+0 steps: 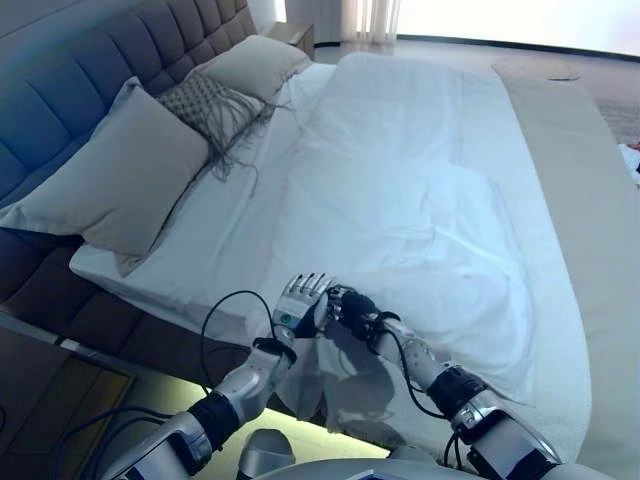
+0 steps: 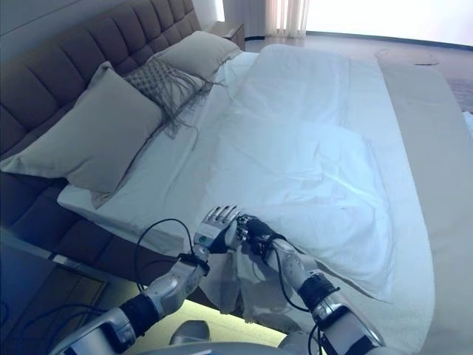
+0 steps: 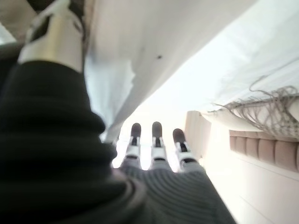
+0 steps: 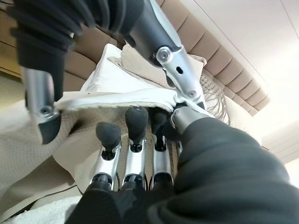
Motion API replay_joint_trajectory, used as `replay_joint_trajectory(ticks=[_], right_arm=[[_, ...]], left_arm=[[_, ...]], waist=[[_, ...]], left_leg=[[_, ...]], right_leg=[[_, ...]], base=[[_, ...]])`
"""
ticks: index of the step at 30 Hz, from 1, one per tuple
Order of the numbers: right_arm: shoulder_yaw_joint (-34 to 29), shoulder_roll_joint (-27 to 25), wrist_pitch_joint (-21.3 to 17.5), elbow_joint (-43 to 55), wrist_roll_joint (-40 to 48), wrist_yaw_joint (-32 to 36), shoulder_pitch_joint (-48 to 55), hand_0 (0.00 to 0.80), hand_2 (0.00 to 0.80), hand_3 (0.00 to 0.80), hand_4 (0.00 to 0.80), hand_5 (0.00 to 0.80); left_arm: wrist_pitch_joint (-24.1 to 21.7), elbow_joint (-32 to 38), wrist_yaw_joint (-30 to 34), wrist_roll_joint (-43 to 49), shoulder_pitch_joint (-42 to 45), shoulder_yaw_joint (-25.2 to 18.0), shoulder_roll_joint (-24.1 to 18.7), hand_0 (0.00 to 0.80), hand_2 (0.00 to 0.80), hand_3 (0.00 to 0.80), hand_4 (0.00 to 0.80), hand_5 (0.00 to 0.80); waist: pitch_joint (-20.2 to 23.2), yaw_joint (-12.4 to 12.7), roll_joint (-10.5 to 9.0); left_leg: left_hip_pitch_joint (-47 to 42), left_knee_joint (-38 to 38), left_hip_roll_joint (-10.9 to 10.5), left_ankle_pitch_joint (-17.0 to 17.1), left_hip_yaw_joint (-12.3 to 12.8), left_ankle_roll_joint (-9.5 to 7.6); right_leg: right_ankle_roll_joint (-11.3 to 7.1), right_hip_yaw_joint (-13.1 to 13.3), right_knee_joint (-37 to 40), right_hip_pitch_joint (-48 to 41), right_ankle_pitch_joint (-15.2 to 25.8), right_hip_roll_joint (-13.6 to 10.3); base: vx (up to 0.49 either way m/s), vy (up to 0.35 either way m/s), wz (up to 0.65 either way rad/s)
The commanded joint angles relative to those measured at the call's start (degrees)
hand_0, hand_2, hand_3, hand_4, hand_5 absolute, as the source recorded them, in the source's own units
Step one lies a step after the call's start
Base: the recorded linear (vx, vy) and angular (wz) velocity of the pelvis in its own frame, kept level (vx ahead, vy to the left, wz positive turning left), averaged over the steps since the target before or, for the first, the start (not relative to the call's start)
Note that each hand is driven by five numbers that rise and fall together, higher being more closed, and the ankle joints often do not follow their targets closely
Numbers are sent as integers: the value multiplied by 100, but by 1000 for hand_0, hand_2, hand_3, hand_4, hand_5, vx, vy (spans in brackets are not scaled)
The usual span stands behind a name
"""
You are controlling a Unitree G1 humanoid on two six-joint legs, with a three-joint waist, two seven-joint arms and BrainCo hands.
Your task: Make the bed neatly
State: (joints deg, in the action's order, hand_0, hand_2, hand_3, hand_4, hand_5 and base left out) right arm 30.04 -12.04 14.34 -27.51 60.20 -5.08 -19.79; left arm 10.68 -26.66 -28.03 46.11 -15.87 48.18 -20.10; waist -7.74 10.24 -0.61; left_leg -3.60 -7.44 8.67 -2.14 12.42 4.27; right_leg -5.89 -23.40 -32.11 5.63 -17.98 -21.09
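A white duvet [image 1: 400,200] lies rumpled across the bed, with its near corner hanging over the bed's side [image 2: 236,285]. Both hands meet at that near edge. My left hand [image 1: 300,300] stands against the duvet's edge with straight fingers [image 3: 156,140], holding nothing. My right hand [image 1: 352,306] sits right beside it, its fingers [image 4: 135,135] curled up under the white edge [image 4: 117,97] of the duvet. A large grey pillow [image 1: 120,180], a fringed cushion [image 1: 210,105] and another pillow [image 1: 255,65] lie along the headboard.
The tufted headboard [image 1: 60,90] runs along the left. A beige cover [image 1: 590,200] lies along the bed's far right side. A nightstand [image 1: 295,35] stands at the far end. The floor by the bed's near side is lit from below [image 1: 300,425].
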Motion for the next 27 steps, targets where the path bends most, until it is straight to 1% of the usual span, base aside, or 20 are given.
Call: replay_joint_trajectory(ticks=[1,4,5,6,7,8,10,18,22,27], right_arm=[[-414,431,-300,952,185,483,-518,800,800,800,800,800],[-352,410,-268,1086,145,496,-440,800,800,800,800,800],[-341,403,-264,1100,143,501,-429,800,800,800,800,800],[-312,401,-260,1123,131,510,-407,800,800,800,800,800],[-298,401,-252,1136,119,516,-394,800,800,800,800,800],[-270,405,-235,1160,117,489,-388,800,800,800,800,800],[-253,400,-209,1199,109,474,-348,800,800,800,800,800],[-296,409,-142,1252,67,571,-274,800,800,800,800,800],[-267,423,-137,1298,70,551,-261,800,800,800,800,800],[-259,450,-125,1300,49,532,-257,800,800,800,800,800]], left_arm=[[79,-246,-332,204,-237,-111,-326,0,0,0,0,0],[243,-563,-397,167,-215,-139,-266,0,0,0,0,0],[261,-593,-400,153,-216,-145,-257,60,60,60,60,60],[282,-669,-429,110,-217,-168,-244,455,455,455,455,455],[293,-699,-445,83,-222,-182,-232,744,744,744,744,744],[275,-762,-470,21,-233,-218,-212,800,800,800,800,800],[273,-795,-474,-34,-240,-268,-183,800,800,800,800,800],[123,-884,-466,-62,-195,-370,-140,800,800,800,800,800],[104,-975,-530,-186,-167,-358,-81,800,800,800,800,800],[90,-1019,-534,-249,-210,-347,-19,800,800,800,800,800]], waist=[[-46,42,-293],[-15,-8,-289],[-10,-12,-287],[6,-24,-285],[18,-30,-284],[39,-40,-282],[54,-49,-257],[108,-56,-263],[121,-61,-250],[150,-76,-261]], left_leg=[[74,-176,476,173,-219,269],[57,-159,481,184,-190,280],[54,-155,482,186,-186,281],[40,-135,484,194,-174,282],[30,-118,482,202,-167,282],[11,-93,484,212,-144,282],[-41,-71,502,200,-117,290],[-60,-12,465,238,-108,272],[-110,28,499,239,-81,291],[-104,71,473,276,-68,279]], right_leg=[[-901,-235,2728,-855,2930,-664],[-906,-197,2728,-832,2927,-671],[-907,-193,2727,-828,2927,-672],[-911,-187,2737,-828,2929,-668],[-911,-181,2748,-831,2931,-661],[-911,-180,2765,-840,2935,-654],[-911,-173,2772,-869,2918,-628],[-911,-197,2805,-870,2953,-645],[-911,-206,2816,-900,2936,-619],[-911,-217,2841,-889,2967,-627]], base=[[-16,61,0],[-14,43,0],[-14,40,-1],[0,0,0],[-3,39,-1],[0,0,0],[7,31,-5],[-3,13,-3],[0,0,0],[0,0,0]])
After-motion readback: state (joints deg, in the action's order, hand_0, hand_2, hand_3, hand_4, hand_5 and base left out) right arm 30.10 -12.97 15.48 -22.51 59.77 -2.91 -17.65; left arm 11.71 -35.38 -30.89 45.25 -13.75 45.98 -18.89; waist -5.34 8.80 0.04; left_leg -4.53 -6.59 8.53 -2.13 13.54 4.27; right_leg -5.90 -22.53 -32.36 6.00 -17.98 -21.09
